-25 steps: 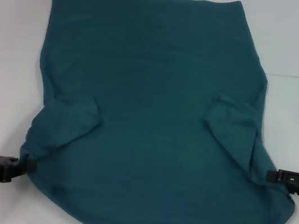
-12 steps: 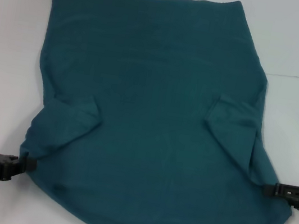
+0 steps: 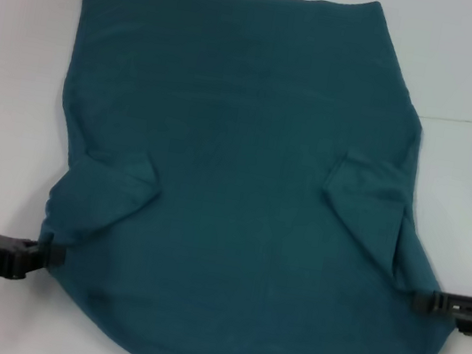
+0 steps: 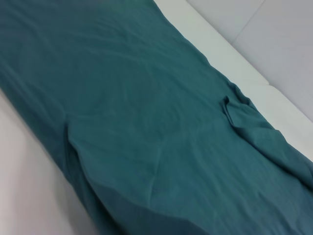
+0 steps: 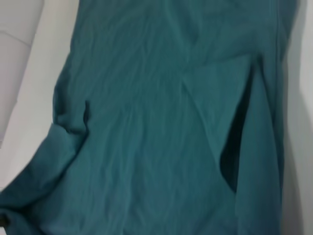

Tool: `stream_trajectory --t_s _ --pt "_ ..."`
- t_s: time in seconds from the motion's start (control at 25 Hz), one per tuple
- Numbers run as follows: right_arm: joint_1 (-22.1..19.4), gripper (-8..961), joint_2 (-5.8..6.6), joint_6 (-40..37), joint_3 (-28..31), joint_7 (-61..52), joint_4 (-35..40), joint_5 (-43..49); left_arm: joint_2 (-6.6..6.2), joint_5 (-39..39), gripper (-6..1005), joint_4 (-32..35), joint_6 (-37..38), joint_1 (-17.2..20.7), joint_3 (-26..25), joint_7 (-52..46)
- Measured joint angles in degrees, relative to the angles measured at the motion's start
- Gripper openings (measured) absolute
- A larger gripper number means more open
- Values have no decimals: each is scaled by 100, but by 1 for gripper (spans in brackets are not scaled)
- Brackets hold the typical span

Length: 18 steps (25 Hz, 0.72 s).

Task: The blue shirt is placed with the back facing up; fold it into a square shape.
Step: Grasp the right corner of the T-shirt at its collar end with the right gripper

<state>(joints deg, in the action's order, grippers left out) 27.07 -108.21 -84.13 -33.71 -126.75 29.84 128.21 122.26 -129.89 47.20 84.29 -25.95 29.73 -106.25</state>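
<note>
The blue shirt (image 3: 234,186) lies spread flat on the white surface (image 3: 470,61), filling most of the head view; its far edge runs straight across the back, and its near edge curves down to the bottom of the picture; both short sleeves are turned inward over the body, one fold showing as a flap on the left (image 3: 118,181) and the other as a flap on the right (image 3: 366,207); the cloth is smooth in the middle with soft creases near each sleeve fold. The left gripper (image 3: 49,252) reaches in low from the left side, its dark fingers touching the shirt's left edge near the shoulder, where the fabric bunches slightly at their tips; they appear pressed together on that edge, pinching the cloth. The right gripper (image 3: 418,300) comes in from the right side at about the same depth, its fingers meeting the shirt's right edge just below the folded sleeve, and they too appear closed on the fabric. The left wrist view shows only the shirt (image 4: 146,122) stretching away over the surface, with a sleeve fold visible; the right wrist view likewise shows the shirt (image 5: 161,137) with a dark slit-like fold along one side; neither wrist view shows its own fingers.
</note>
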Motion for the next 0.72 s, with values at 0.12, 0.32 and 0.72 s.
stream_trajectory --t_s 0.12,0.32,0.72 --pt "9 869 -5 -11 204 11 -19 -2 -1 0 16 0 -1 -29 -10 0" --pt "38 865 -57 -12 435 -20 -58 -12 -12 0 17 -25 -39 -86 -12 0" --pt "73 858 -33 -306 465 -74 -121 -14 -18 0 17 -43 -61 -147 -11 0"
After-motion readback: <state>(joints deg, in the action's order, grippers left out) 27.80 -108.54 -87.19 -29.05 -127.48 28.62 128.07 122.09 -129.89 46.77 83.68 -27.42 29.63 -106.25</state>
